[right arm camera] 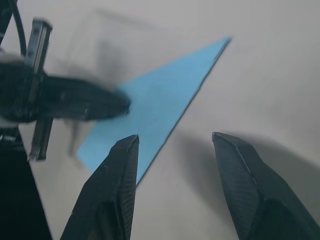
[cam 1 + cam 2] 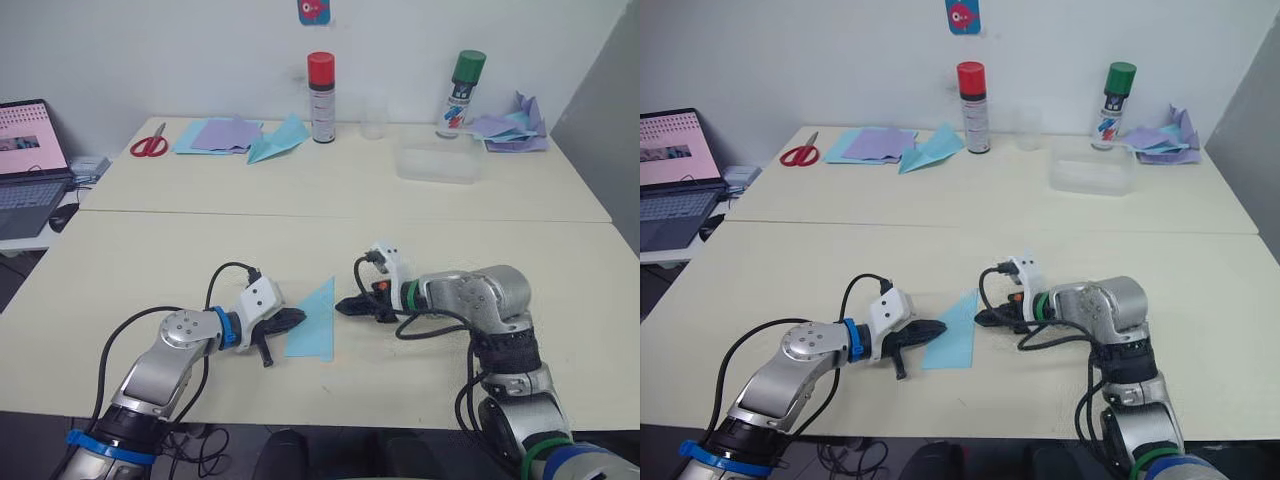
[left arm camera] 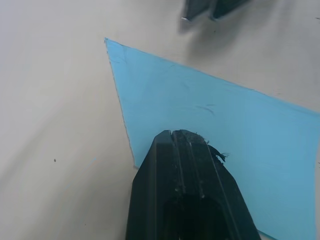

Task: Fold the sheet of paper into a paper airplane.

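We see the paper lying flat on the near table, folded into a sky-blue shape with one pointed corner aimed away from the robot. It sits between the two grippers. The left gripper reaches in from the paper's left side; its fingers are pressed together and their tips rest on the paper's left edge, pinning it to the table. In the left wrist view the closed black fingers lie over the blue surface. The right gripper hovers just beside the paper's right edge with its fingers spread apart, holding nothing; one finger overlaps that edge in the right wrist view.

Well apart on the far table we see red scissors, lilac sheets, a teal dart, a red-capped can, a green-capped can, a clear tub and a heap of crumpled paper. A laptop stands at far left. Nothing lies between the grippers and the paper.
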